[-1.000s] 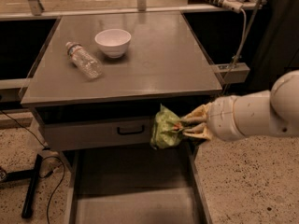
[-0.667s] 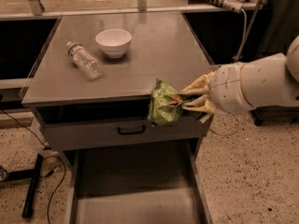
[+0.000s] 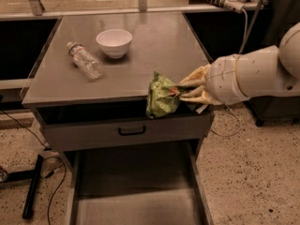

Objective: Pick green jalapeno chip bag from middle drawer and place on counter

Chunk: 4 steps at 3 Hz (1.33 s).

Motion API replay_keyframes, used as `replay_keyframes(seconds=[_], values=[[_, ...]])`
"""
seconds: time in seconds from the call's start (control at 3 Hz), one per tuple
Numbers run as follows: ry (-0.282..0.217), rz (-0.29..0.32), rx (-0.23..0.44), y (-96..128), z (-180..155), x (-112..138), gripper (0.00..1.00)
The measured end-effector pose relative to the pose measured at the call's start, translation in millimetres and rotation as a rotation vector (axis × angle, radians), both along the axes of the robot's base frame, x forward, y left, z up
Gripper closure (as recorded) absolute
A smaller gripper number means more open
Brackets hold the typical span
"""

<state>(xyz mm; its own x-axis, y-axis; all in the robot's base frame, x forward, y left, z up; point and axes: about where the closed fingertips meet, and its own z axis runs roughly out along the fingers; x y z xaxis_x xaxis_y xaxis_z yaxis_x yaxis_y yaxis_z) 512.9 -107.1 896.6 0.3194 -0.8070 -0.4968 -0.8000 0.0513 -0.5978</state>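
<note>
Counter (image 3: 154, 55), frame centre: gripper (image 3: 182, 92) is clamping the green jalapeno chip bag (image 3: 161, 97) at its front edge, above the middle drawer (image 3: 136, 193).

— What is the green jalapeno chip bag (image 3: 161, 95) made of?
— Crinkled, glossy film. The gripper (image 3: 185, 92), at three o'clock in the view, pinches it with pale, smooth fingers.
— And the counter (image 3: 140, 64)?
— Smooth grey, faintly glossy. At eleven o'clock there's a smooth white bowl (image 3: 114, 42), and at ten a clear ribbed plastic bottle (image 3: 85, 60). At six, the middle drawer (image 3: 136, 205) is matt grey metal.
</note>
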Motion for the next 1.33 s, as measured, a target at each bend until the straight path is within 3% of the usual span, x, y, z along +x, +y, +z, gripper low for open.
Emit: replay_keyframes(seconds=[0.33, 0.67, 1.33], values=[[-0.013, -0.025, 0.054, -1.3, 4.8, 56.6, 1.0], [0.012, -0.095, 0.179, 3.5, 6.9, 115.8, 1.0], [0.124, -0.199, 0.312, 24.4, -8.0, 187.9, 1.0]])
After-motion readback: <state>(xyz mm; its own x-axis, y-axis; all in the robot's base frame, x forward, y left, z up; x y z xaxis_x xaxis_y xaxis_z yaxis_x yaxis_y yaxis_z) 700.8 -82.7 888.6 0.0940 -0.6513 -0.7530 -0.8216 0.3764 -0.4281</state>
